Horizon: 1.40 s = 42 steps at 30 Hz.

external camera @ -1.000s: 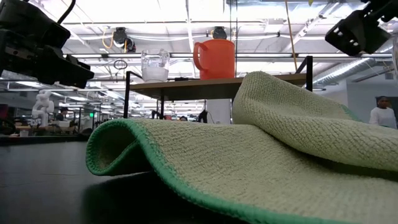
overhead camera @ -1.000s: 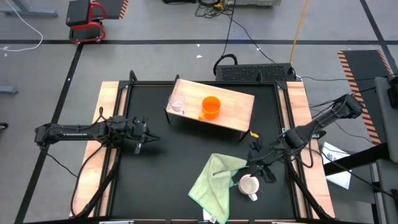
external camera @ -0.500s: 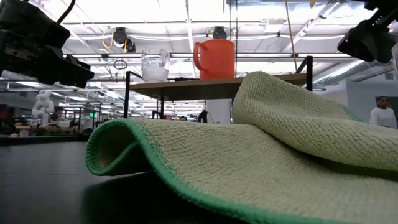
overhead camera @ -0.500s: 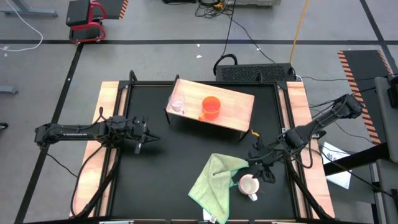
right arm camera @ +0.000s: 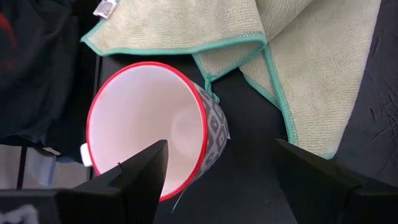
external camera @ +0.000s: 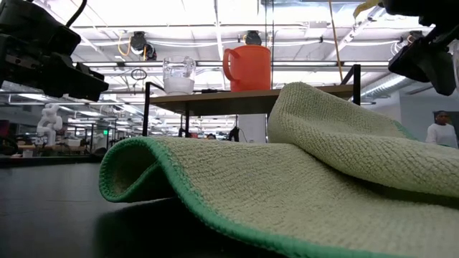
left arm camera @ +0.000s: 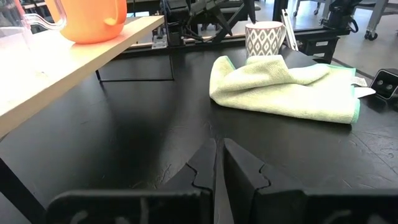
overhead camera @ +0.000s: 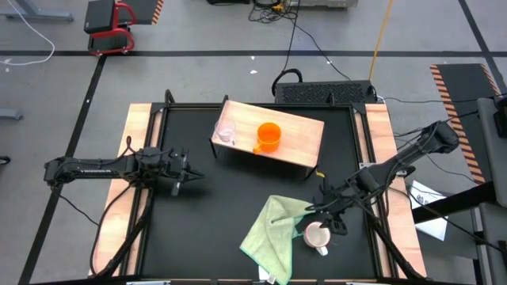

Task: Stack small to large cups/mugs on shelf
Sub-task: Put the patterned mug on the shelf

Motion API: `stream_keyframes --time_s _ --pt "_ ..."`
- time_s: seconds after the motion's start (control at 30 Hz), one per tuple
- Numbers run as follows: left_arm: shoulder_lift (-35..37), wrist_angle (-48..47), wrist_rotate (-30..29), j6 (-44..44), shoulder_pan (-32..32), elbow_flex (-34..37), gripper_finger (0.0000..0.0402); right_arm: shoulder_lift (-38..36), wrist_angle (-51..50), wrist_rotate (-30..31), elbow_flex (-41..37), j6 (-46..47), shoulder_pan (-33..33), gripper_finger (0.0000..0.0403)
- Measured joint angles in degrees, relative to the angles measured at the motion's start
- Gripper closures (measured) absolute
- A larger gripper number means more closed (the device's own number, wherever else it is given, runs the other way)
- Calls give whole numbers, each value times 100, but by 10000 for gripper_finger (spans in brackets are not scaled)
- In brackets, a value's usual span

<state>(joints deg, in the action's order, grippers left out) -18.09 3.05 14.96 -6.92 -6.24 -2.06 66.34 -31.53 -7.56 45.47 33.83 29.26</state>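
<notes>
The white mug [overhead camera: 318, 235], red-rimmed with a grey pattern outside, stands upright on the black table beside the green cloth [overhead camera: 273, 229]; it also shows in the right wrist view [right arm camera: 149, 127]. My right gripper [overhead camera: 323, 215] [right arm camera: 221, 146] is open just above and beside it, one finger over the rim and one over the table. The orange mug [overhead camera: 268, 136] and the clear glass cup [overhead camera: 226, 133] stand on the light-wood shelf [overhead camera: 305, 138]. My left gripper [overhead camera: 187, 171] [left arm camera: 217, 163] is shut and empty at the table's left.
The green cloth lies crumpled against the white mug's left side [right arm camera: 292, 68] and fills the low view [external camera: 287, 186]. The shelf stands at the far middle on dark legs. Bare black tabletop [overhead camera: 230, 190] lies between the shelf and the cloth.
My right gripper has gone a little toward the table's near edge, closer to the white mug, and stays open. The mug, cloth and shelf have not moved.
</notes>
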Motion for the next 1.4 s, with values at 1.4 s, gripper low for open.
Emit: stream_keyframes --time_s 1.4 --pt "-2 -53 -2 -5 0 2 371 442 175 -12 0 -309 0 183"
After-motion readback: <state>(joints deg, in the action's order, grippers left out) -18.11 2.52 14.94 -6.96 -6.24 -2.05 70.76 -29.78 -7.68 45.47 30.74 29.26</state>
